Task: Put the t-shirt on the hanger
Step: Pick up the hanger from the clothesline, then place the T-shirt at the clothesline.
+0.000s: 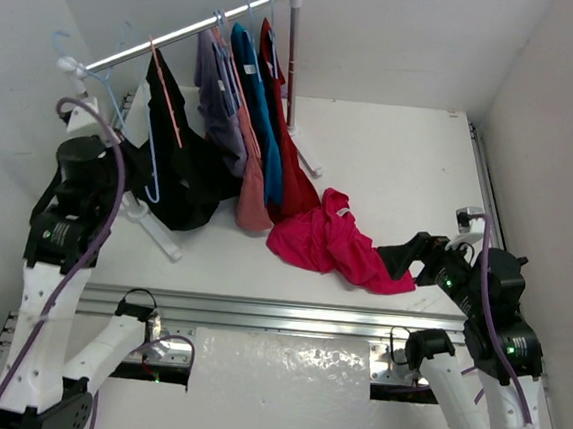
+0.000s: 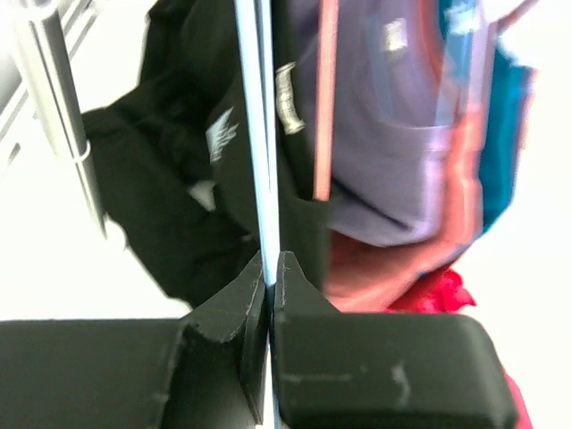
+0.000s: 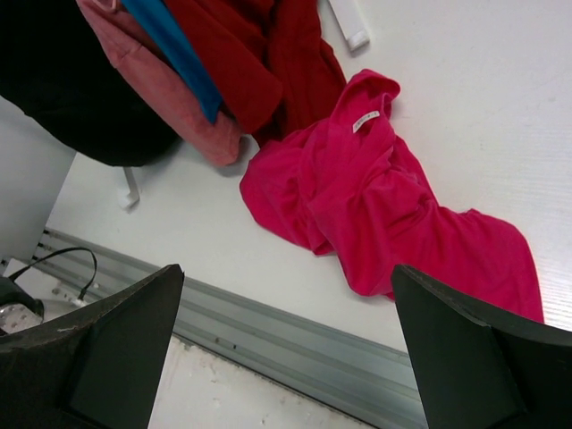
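Left wrist cam gives what the overhead can't: the left end effector [image 2: 270, 264] is pinched tight on the hanger [image 2: 259, 134], jaws closed w/ only the pale blue wire between them. From overhead that grip is hidden behind the left arm, below the rail [image 1: 192, 34]. Crowding the hanger: black garment [image 1: 184, 180] right behind it, then purple shirt [image 1: 217, 93], teal shirt [image 1: 259, 122], salmon shirt [image 1: 252, 207] and dark red shirt [image 1: 294, 180], plus a pink-orange hanger [image 2: 326, 98]. The t-shirt [image 1: 329, 240] lies crumpled on the bench [image 1: 402, 154], white label up, well apart from the left end effector. The right end effector [image 1: 395, 262] is spread wide, holding nothing, at the t-shirt's right end; touching or not, can't tell
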